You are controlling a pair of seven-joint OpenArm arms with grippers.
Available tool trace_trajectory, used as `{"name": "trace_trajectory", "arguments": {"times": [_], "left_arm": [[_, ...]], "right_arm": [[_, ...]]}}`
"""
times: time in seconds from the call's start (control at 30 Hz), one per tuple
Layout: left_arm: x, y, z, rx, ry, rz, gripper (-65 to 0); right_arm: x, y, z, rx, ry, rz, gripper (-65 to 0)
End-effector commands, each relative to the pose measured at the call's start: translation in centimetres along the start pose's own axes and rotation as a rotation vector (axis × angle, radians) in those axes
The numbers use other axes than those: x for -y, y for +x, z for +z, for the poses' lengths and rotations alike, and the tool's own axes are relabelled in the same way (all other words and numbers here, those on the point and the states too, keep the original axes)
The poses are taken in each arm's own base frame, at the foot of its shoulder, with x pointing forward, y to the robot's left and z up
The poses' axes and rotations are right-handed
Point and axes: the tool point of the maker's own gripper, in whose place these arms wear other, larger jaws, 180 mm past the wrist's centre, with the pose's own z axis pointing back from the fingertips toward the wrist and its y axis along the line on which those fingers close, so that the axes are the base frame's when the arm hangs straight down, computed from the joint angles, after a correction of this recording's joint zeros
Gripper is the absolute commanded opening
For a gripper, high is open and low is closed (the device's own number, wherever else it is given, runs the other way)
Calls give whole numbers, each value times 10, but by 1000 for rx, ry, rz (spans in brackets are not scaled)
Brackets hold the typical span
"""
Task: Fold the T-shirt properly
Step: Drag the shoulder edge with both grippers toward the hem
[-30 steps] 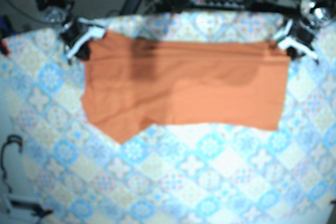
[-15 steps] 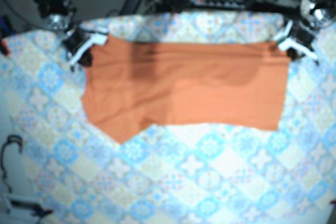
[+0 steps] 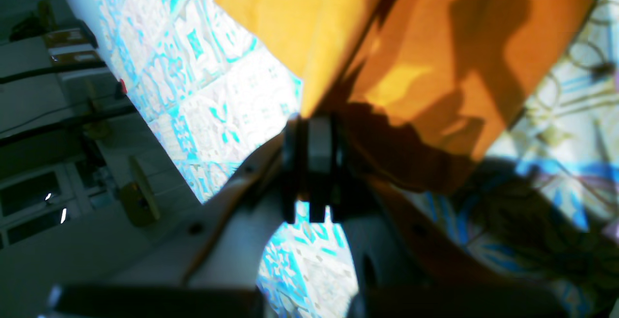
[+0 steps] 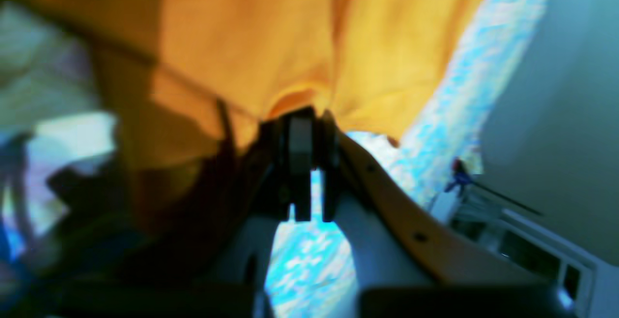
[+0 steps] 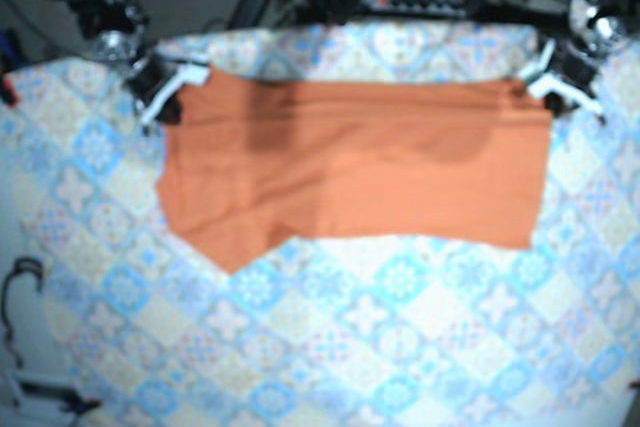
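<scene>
Since the left gripper [image 3: 310, 125] and right gripper [image 4: 302, 123] are both clamped on its top corners, I'd call this mid-fold. The orange T-shirt [image 5: 350, 167], soft, creased and rectangle-ish, lies across the upper middle of the tile-patterned tablecloth [image 5: 400, 337]. Next probably needs an even pull toward the bottom hem.

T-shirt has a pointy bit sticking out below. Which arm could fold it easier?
Probably right: the right end effector grips the T-shirt corner nearest the pointy bit; the left end effector sits opposite.
</scene>
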Motion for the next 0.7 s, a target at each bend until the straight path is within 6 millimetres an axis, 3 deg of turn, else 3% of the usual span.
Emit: {"name": "trace_trajectory", "arguments": {"times": [0.0,0.17,0.27,0.67], "left_arm": [[-17,-6,1,-10,41,-20,-650],[-27,-2,-6,-5,67,-12,-650],[-22,-13,-10,-38,58,8,-650],[-28,-18,-18,-54,68,18,-650]], "right_arm": [[15,-6,0,-8,-41,15,-650],[14,-7,0,-11,-39,15,-650],[13,-6,0,-9,-39,15,-650],[13,-7,0,-10,-37,15,-650]]}}
